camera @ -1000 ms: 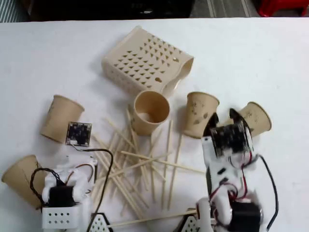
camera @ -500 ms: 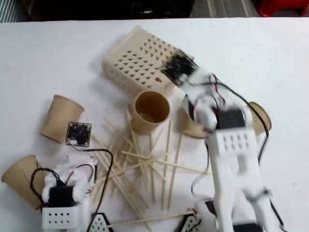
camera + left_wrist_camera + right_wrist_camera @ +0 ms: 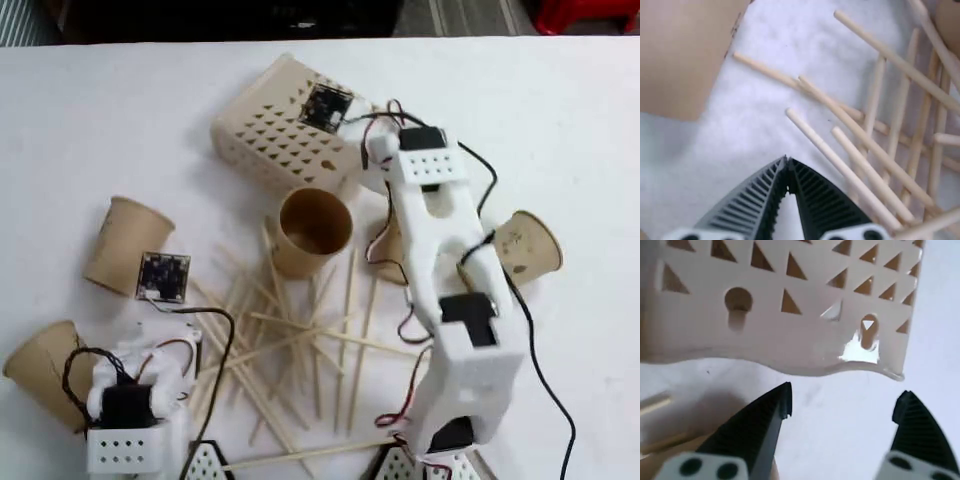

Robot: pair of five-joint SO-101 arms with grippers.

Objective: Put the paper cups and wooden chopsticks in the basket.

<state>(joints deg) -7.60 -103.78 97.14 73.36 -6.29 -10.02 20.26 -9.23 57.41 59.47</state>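
Note:
The perforated beige basket [image 3: 295, 125] lies on its side at the back of the table. My right arm [image 3: 440, 250] stretches from the front right up to it. My right gripper [image 3: 844, 396] is open and holds nothing, just short of the basket's wavy rim [image 3: 790, 360]. One paper cup [image 3: 313, 230] stands upright in front of the basket. Others lie on their sides: two at the left [image 3: 125, 243] [image 3: 40, 370], one at the right [image 3: 527, 243], one [image 3: 392, 240] partly behind the right arm. Wooden chopsticks [image 3: 290, 330] are scattered mid-table. My left gripper [image 3: 787, 165] is shut and empty beside chopsticks [image 3: 875, 145].
The left arm [image 3: 125, 410] sits folded at the front left corner, beside a lying cup [image 3: 685, 50]. A single chopstick [image 3: 310, 455] lies along the front edge. White table [image 3: 560, 120] stretches bare to the right of the basket and behind it.
The right arm swung up from the front right, away from the cups there, and forward to the basket's rim, fingers still open. The left arm, cups and chopsticks kept still.

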